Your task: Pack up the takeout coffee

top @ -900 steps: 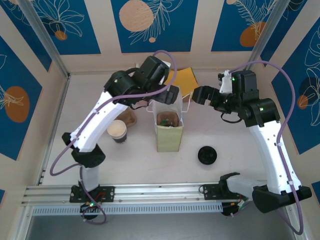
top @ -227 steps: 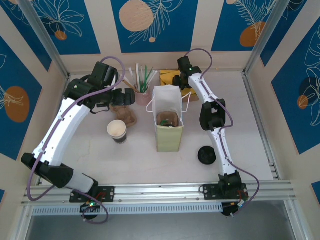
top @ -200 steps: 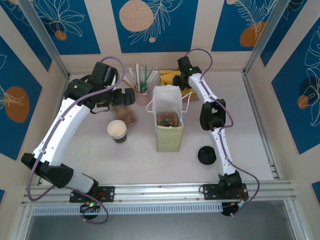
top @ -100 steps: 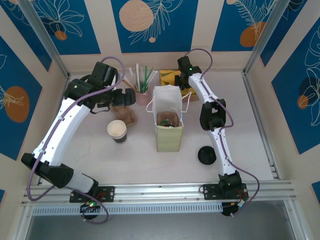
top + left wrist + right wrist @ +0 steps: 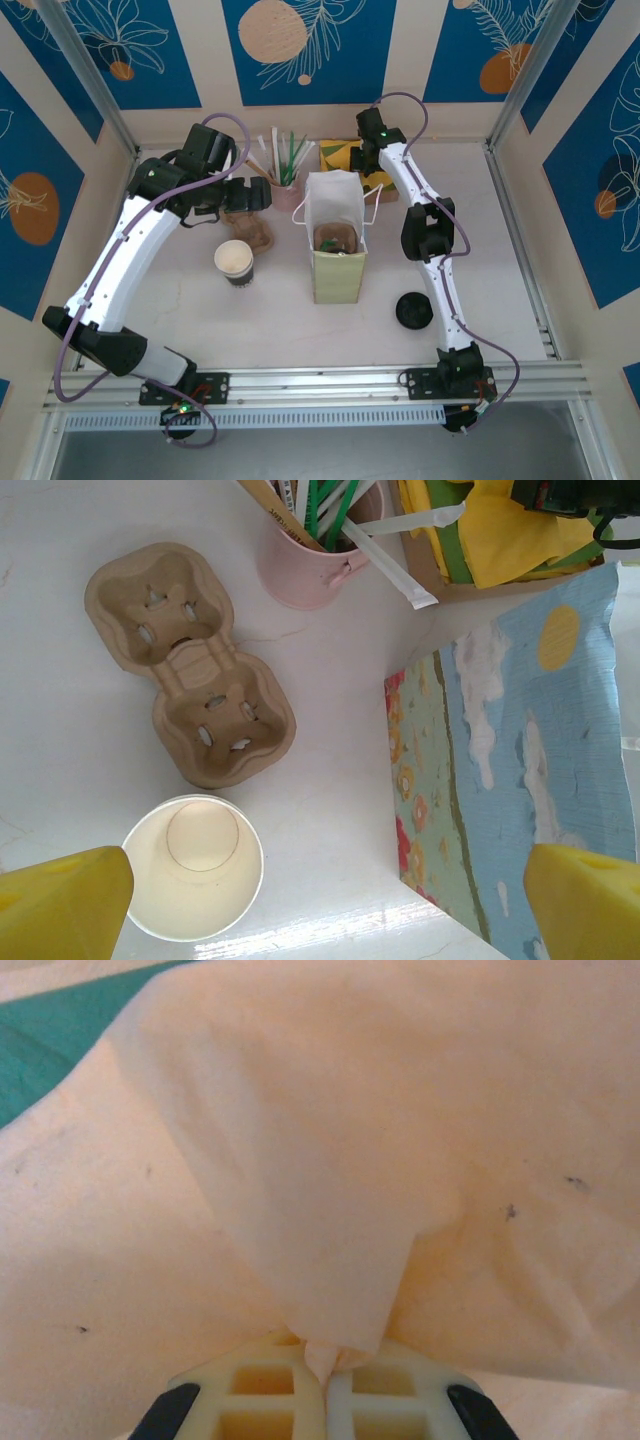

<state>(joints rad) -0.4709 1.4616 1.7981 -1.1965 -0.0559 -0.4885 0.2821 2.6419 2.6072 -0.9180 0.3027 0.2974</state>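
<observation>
Black plastic lid (image 5: 415,310) lies nearest on the table (image 5: 500,260), right of the paper bag (image 5: 337,270). The lidless cup (image 5: 234,262) stands upright left of the bag. Beyond it the left gripper (image 5: 248,195) hangs over a cardboard carrier (image 5: 190,670), jaws wide apart. Farthest back, the right gripper (image 5: 325,1360) is pinched on a fold of yellow napkin (image 5: 320,1160)

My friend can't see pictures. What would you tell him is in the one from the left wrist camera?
An empty, lidless paper cup stands on the white table, seen from above, with the yellow fingertips of the open left gripper at the bottom corners. Near the cup are a brown cardboard cup carrier, a pink cup of straws and a printed paper bag.
</observation>
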